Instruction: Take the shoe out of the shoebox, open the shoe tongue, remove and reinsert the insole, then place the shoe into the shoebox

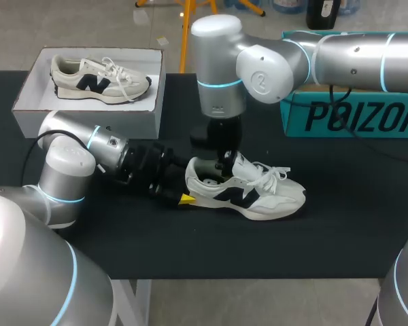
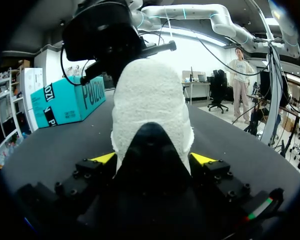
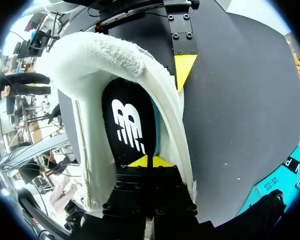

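The shoe [image 1: 258,193] lies on its sole near the ctr of the black table [image 1: 353,224], out of the box. Its heel is at 9 o'clock and its toe toward 3–4 o'clock, laces loose over the top.

The left gripper [image 1: 183,198] comes in low from 9 o'clock and sits at the heel. In the left wrist view its two yellow fingertips [image 2: 104,158] press the white heel from both sides, so its jaws are clamped on the shoe.

The right gripper [image 1: 221,166] hangs straight down from 12 o'clock into the shoe's opening, just behind the tongue. In the right wrist view its yellow tips are closed tight together, w/ only a thin seam btw them, right at the near edge of the black insole [image 3: 127,125]. Whether any of the insole is pinched in that seam can't be told. The insole is inside the heel cup, logo facing up, w/ a teal sliver showing along one side. One yellow finger of the left gripper [image 3: 184,67] rests against the outer heel wall.

The white shoebox [image 1: 27,102] stands at 10 o'clock from the shoe, well apart, and holds a second shoe [image 1: 98,79] lying flat inside. A teal box [image 1: 353,115] sits at 2 o'clock, partly under the right arm.
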### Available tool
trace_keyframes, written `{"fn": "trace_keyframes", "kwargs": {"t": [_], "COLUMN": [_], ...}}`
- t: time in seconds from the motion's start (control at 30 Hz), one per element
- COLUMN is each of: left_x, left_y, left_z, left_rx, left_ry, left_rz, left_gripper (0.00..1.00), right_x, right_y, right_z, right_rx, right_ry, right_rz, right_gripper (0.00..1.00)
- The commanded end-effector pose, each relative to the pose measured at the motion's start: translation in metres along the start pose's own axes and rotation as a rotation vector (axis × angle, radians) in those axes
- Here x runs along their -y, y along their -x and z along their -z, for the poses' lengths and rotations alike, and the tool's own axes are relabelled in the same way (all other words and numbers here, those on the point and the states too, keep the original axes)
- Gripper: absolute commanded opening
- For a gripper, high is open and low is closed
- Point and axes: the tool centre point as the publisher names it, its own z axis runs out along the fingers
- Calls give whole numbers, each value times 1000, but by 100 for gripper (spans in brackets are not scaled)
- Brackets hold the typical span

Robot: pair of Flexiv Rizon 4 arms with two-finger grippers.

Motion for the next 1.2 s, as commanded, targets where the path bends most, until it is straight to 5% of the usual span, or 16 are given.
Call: {"fn": "trace_keyframes", "kwargs": {"t": [0.03, 0.47, 0.87, 1.2], "left_x": [-1, -1, -1, -1], "left_y": [2, 2, 2, 2], "left_z": [-2, -2, -2, -2], "left_rx": [-3, -3, -3, -3], "left_ry": [2, 2, 2, 2], "left_rz": [1, 1, 1, 1], "left_gripper": [0, 0, 0, 0], "right_x": [2, 8, 41, 15], "right_y": [3, 6, 15, 10], "right_z": [12, 39, 40, 59], "right_rx": [-3, 48, 20, 31], "right_ry": [1, 28, 108, 190], "right_rz": [-2, -27, -75, -32], "right_gripper": [0, 0, 0, 0]}}
